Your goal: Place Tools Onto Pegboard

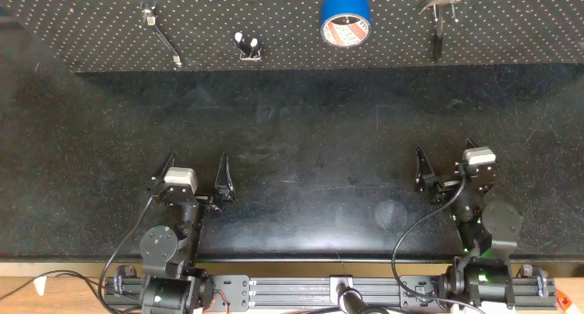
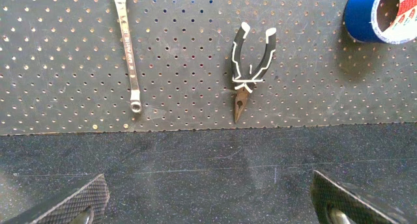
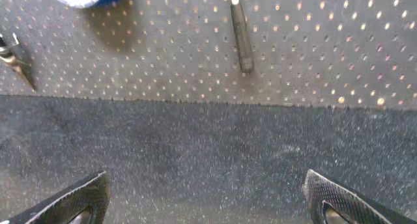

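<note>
A: Above the dark desk (image 1: 301, 141), what do the pincers hold?
B: Nothing. The left pincer (image 1: 196, 168) and the right pincer (image 1: 445, 163) are both wide, raised near their bases.
A: And the tools?
B: Wrench (image 1: 162, 36), pliers (image 1: 247, 47), tape (image 1: 346, 20) and hammer (image 1: 439, 22) hang on the pegboard (image 1: 292, 13). I think the task is finished.

Nothing legible. The blue roll of tape (image 1: 345, 20) on the black perforated pegboard (image 1: 274, 22) has a red-and-white printed label inside, too small to read. Marks on the silver metal wrench (image 2: 129, 48) are unreadable too.
</note>
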Controlling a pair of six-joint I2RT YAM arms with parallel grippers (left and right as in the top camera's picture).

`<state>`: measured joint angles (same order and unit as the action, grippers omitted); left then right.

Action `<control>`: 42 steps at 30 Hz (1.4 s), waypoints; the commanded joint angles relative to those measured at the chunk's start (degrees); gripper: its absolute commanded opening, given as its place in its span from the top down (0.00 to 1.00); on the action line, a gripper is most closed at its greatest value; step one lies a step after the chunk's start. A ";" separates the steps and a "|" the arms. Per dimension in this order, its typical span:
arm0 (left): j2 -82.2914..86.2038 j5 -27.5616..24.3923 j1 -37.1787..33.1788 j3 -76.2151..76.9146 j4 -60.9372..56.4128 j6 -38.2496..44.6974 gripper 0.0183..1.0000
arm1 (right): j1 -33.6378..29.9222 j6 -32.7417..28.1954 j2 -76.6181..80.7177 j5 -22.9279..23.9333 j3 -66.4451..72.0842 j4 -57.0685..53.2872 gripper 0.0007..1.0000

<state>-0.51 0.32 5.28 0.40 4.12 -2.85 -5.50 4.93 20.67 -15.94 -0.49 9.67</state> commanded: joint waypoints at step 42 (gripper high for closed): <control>0.33 -0.17 -0.24 -0.09 0.46 0.31 0.00 | 5.75 -0.74 -20.61 10.43 0.26 -13.49 0.03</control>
<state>-0.51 0.32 5.28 0.38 4.14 -2.85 -0.19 5.21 0.69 -4.43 -0.36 -3.60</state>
